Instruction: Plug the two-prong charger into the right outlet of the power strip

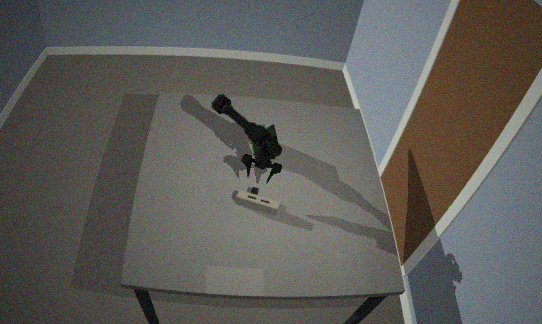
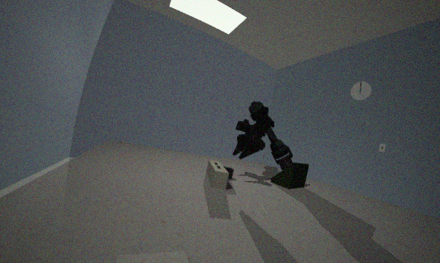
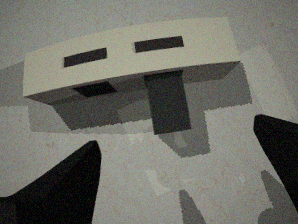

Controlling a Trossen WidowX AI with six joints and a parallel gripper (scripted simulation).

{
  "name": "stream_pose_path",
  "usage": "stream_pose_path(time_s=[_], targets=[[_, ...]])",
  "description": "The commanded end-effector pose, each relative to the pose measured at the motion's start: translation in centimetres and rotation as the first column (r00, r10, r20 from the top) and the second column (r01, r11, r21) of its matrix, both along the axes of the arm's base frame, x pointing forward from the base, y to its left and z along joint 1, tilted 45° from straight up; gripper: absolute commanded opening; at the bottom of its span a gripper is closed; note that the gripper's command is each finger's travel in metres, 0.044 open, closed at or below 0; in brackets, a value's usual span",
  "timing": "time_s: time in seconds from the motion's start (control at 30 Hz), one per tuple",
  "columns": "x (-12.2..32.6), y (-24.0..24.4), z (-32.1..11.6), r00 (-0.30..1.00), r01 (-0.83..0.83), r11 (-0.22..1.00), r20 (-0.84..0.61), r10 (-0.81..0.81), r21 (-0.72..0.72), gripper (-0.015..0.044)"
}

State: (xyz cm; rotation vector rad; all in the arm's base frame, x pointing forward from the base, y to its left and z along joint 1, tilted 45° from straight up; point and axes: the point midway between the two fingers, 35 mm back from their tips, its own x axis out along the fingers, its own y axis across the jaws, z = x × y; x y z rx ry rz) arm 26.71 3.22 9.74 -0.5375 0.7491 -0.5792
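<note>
Black charger [image 1: 254,190] [image 2: 230,173] [image 3: 169,105] abuts the power strip's [image 1: 272,205] [image 2: 218,178] [image 3: 210,45] side face, prong depth hidden; the gripper [image 1: 258,179] [image 2: 237,156] [image 3: 176,130] stands open, empty, and any angled corrective push could jam incompletely seated prongs against the shutter.

- The top view is looking steeply down, taking in the whole desk [image 1: 193,240].
- The exterior view is facing the arm [image 2: 280,151] low across the desk [image 2: 148,219].
- The wrist view is looking down closely, sharing the power strip [image 1: 270,204] [image 2: 218,178] [image 3: 120,62] with both.

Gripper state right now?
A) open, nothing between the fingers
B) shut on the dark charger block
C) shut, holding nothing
A: the black parallel-jaw gripper has its fingers spread wide, and the top view shows them short of the dark charger block.
</note>
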Motion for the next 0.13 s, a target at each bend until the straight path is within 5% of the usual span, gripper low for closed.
stream_pose_path(time_s=[0.0,0.1], targets=[[0.04,0.02,0.07,1.0,-0.002,1.0,0.003,0.002,-0.003,0.044],[0.04,0.02,0.07,1.0,-0.002,1.0,0.003,0.002,-0.003,0.044]])
